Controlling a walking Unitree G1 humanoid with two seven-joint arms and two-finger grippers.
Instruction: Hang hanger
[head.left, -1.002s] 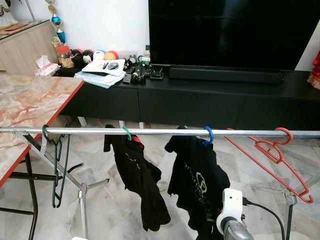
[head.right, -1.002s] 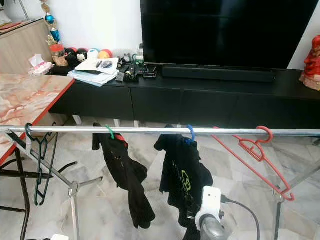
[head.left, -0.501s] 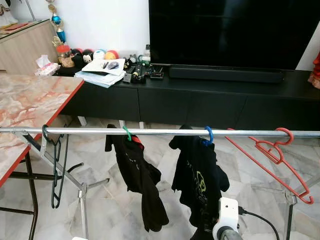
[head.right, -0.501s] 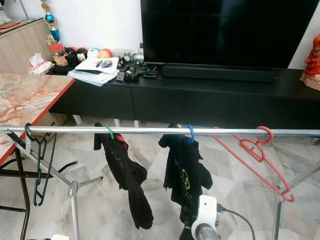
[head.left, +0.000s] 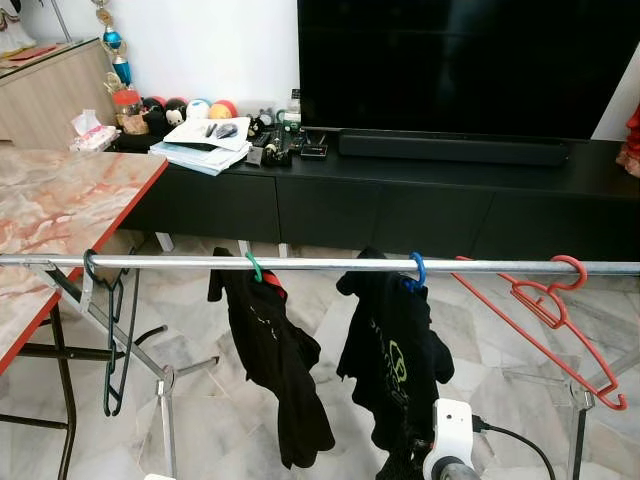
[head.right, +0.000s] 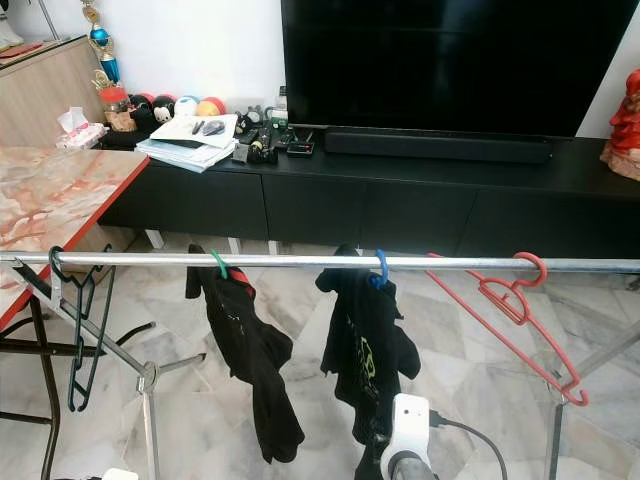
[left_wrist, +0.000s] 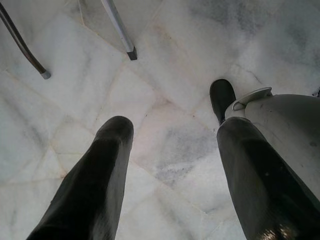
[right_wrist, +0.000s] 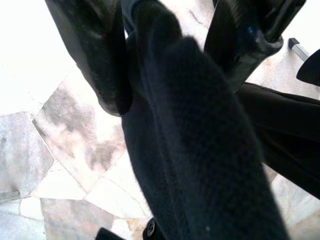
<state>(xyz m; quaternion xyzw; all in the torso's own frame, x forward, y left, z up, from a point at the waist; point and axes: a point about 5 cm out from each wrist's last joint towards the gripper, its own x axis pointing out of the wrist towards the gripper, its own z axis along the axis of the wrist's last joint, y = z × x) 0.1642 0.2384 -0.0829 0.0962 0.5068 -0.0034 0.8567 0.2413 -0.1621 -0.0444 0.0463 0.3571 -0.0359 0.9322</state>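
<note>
While the right gripper (right_wrist: 165, 65) is open with the soft, limp black shirt (head.left: 395, 365) between its fingers, the left gripper (left_wrist: 170, 165) is hanging open and empty; beyond, its light blue hanger (head.left: 417, 270) is hooking the rail (head.left: 320, 264), best steadied there.

We saw our right arm (head.left: 450, 455) as a white housing atop a silver-grey cylinder, a black cable (head.left: 520, 440) looping from its side. Our left gripper (left_wrist: 170, 175) had two long, glossy black fingers (left_wrist: 95, 185) beside a pale grey, rounded shell. Our right gripper (right_wrist: 170, 60) bore shiny black fingers (right_wrist: 95, 55) too.
</note>
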